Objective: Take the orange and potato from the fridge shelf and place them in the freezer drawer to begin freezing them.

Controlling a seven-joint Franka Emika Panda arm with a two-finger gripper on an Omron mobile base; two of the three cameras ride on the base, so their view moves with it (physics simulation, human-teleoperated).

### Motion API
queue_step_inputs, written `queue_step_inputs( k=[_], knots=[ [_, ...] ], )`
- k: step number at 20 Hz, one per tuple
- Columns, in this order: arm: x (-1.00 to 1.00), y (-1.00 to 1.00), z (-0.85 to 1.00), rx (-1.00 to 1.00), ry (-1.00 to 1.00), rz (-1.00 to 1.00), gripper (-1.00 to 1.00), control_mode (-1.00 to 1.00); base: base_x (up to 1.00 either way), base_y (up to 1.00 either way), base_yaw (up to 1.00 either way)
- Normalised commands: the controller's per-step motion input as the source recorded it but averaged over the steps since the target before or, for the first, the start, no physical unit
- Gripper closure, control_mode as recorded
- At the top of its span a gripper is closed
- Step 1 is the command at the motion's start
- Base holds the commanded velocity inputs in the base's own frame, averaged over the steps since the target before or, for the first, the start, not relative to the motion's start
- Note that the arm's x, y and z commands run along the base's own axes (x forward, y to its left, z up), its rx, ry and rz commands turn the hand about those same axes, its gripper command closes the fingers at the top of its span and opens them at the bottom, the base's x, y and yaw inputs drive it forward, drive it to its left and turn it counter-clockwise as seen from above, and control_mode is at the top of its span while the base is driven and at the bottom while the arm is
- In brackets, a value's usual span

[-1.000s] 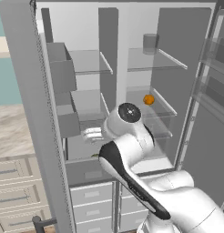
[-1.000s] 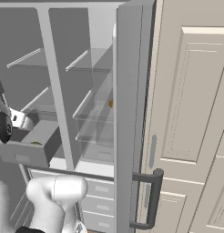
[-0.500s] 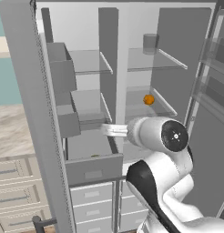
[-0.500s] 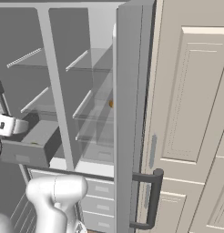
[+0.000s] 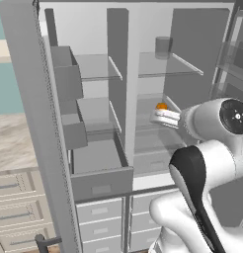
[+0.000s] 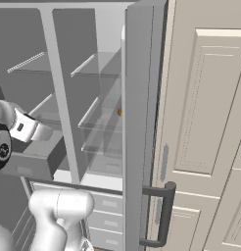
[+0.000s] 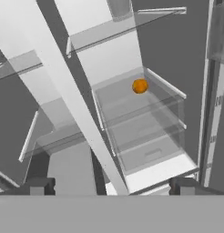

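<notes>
Orange (image 7: 140,86): on the fridge's right-hand glass shelf (image 7: 132,98), partly hidden behind the pincer (image 5: 165,117) in the left base view. Freezer drawer (image 5: 101,182): pulled out below the left compartment, contents not visible. Pincer: empty, fingers (image 7: 38,185) spread wide, still well short of the orange.

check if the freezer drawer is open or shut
Open. The freezer drawer is pulled out of the left compartment, its front panel standing forward of the fridge and its inside floor showing.
</notes>
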Motion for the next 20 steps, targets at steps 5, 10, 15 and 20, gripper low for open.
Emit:
queue_step_inputs(
  k=[5, 10, 15, 20],
  knots=[
    [0.07, -0.42, -0.07, 0.00, 0.03, -0.09, -1.00, -1.00, 0.00, 0.00, 0.00],
    [0.50, -0.21, -0.25, 0.00, 0.00, 0.00, -1.00, -1.00, 0.00, 0.00, 0.00],
    [0.63, -0.17, -0.27, -0.08, 0.13, 0.00, -1.00, -1.00, 0.00, 0.00, 0.00],
    [0.49, -0.37, -0.23, -0.04, 0.09, 0.00, -1.00, -1.00, 0.00, 0.00, 0.00]
  ],
)
